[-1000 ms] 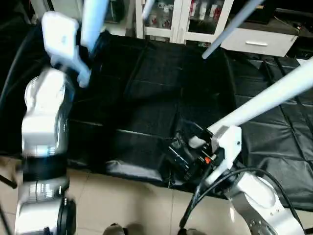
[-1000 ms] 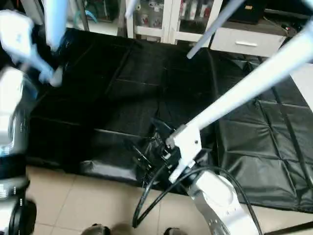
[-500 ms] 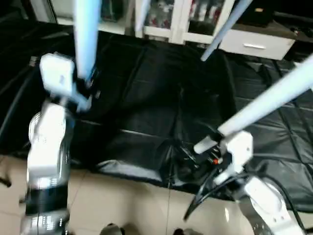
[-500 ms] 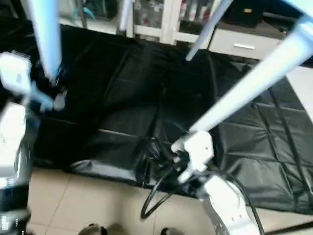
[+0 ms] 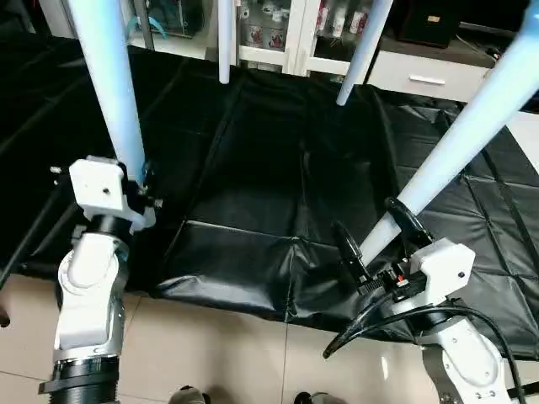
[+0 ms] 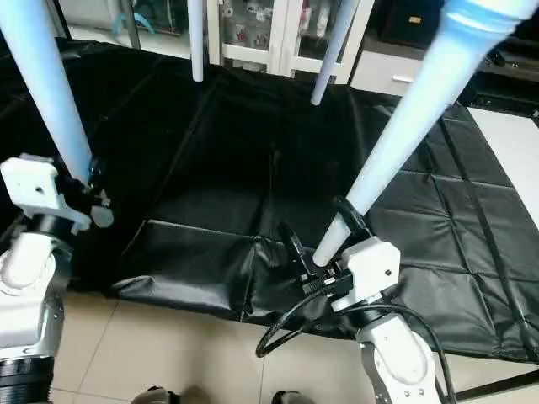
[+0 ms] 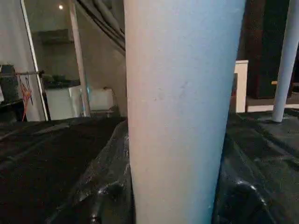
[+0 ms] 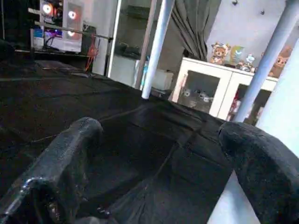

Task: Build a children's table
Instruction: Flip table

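— Since all four legs are already in, how much is left, would you say?

— Not much, by my guess. The table stands over the robot with its top out of sight above; the two far legs [image 5: 224,42] [image 5: 360,52] rest their feet on the black mat [image 5: 278,151].

— And the near ones?

— The left gripper [image 5: 139,189] is closed around the near left leg [image 5: 105,80], low down; that leg fills the space straight ahead of its wrist. The right gripper [image 5: 375,240] stands wide open, its two black fingers [image 8: 70,154] either side of the foot of the near right leg [image 5: 472,122], which slants up and away from it. One finger looks to be beside the leg, but I can't tell if it touches.

— So the table isn't set down?

— I judge not: the near right leg's foot seems to hang just above the mat's front edge, between those fingers. What remains, I'd think, is standing the table square and letting go.
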Available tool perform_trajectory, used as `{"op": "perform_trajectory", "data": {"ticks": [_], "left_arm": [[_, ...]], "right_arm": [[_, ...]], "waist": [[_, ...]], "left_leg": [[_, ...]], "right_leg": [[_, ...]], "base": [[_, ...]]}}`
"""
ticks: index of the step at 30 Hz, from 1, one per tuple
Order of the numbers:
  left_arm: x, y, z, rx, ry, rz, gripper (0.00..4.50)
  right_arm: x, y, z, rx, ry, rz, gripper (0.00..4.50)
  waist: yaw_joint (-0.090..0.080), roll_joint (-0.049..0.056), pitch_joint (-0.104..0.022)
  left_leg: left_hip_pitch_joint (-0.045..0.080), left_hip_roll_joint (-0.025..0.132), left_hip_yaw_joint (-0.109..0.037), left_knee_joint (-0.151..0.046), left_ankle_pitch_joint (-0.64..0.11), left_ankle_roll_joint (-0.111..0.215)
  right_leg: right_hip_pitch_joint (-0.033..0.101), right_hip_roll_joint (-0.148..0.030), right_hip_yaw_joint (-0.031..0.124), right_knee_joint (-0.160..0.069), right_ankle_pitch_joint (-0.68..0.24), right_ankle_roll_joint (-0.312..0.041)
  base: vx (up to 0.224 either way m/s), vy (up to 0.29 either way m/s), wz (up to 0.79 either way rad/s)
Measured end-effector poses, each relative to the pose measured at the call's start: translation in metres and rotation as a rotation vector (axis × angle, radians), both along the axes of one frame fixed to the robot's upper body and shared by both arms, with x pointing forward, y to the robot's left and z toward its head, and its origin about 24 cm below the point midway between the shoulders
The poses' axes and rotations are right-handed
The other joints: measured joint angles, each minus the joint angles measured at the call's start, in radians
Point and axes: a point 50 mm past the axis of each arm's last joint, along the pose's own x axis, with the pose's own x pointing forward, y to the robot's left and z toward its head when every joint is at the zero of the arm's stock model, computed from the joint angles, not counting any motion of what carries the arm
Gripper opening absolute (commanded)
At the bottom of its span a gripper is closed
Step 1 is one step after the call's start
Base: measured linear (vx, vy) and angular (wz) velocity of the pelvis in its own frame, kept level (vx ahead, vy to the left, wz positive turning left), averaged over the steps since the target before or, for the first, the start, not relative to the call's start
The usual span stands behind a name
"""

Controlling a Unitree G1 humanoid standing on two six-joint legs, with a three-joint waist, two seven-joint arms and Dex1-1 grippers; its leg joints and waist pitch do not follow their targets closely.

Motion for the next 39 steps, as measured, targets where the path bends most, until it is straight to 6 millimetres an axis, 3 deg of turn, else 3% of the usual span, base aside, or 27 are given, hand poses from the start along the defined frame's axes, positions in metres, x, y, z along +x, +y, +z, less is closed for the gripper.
{"op": "perform_trajectory", "data": {"ticks": [12,15,17,18,24,27,33,34,39], "left_arm": [[-0.005,0.003,-0.014,-0.013,-0.003,0.02,1.59],[-0.006,0.003,-0.014,-0.012,-0.006,0.021,2.29],[-0.006,0.004,-0.014,0.009,-0.006,0.024,2.31],[-0.007,0.005,-0.013,0.014,-0.009,0.025,2.59],[-0.008,0.008,-0.014,0.014,-0.02,0.033,3.07],[-0.011,0.008,-0.013,-0.059,-0.044,0.005,3.24],[-0.03,0.007,-0.002,-0.13,-0.129,-0.089,3.58],[-0.035,0.005,-0.003,-0.141,-0.127,-0.108,3.82],[-0.055,-0.005,-0.015,-0.197,-0.025,-0.18,4.04]], "right_arm": [[-0.001,0.001,-0.001,0.015,-0.002,-0.01,4.5],[-0.001,0.001,-0.001,0.019,-0.002,-0.008,4.5],[0.0,0.0,-0.001,0.027,0.0,-0.002,4.5],[0.0,0.0,-0.001,0.028,0.002,0.002,4.5],[0.001,-0.002,-0.001,0.047,0.024,0.037,4.5],[0.001,-0.002,-0.003,0.075,0.052,0.054,4.5],[0.001,-0.003,-0.01,0.127,0.152,0.104,4.5],[0.002,-0.004,-0.012,0.136,0.176,0.111,4.5],[0.003,-0.009,-0.017,0.135,0.24,0.117,4.5]], "waist": [[-0.005,-0.003,-0.001],[-0.008,-0.003,-0.001],[-0.011,-0.003,-0.001],[-0.013,-0.003,-0.001],[-0.019,-0.003,-0.001],[-0.018,-0.004,-0.001],[-0.018,-0.003,-0.002],[-0.019,-0.002,-0.002],[-0.016,-0.002,-0.003]], "left_leg": [[0.001,0.0,0.0,0.0,0.0,0.0],[0.001,0.0,0.0,0.0,0.0,0.0],[0.001,0.0,0.0,0.0,0.0,0.0],[0.001,0.0,0.0,0.0,0.0,0.0],[0.001,0.0,0.0,0.0,0.0,0.0],[0.002,0.0,0.0,0.0,0.0,0.0],[0.002,0.0,0.0,0.0,0.0,0.0],[0.002,0.0,0.0,0.0,0.0,0.0],[0.004,0.0,0.0,-0.001,0.0,0.0]], "right_leg": [[0.0,0.0,0.0,0.0,0.0,0.0],[0.0,0.0,0.0,0.0,0.0,0.0],[0.0,0.0,0.0,0.0,0.0,0.0],[0.0,0.0,0.0,0.0,0.0,0.0],[0.001,0.0,0.0,0.0,0.0,0.0],[0.001,0.0,0.0,0.0,0.0,0.0],[0.002,0.0,0.0,0.0,0.0,0.0],[0.002,0.0,0.001,0.0,0.0,0.0],[0.004,0.0,0.001,0.0,-0.001,0.001]], "base": [[0.0,0.0,0.0],[0.0,0.0,0.0],[0.0,0.0,0.0],[0.0,0.0,0.0],[0.0,0.0,0.0],[0.0,0.0,0.0],[0.0,0.0,0.0],[0.0,0.0,0.0],[0.0,0.0,0.0]]}}
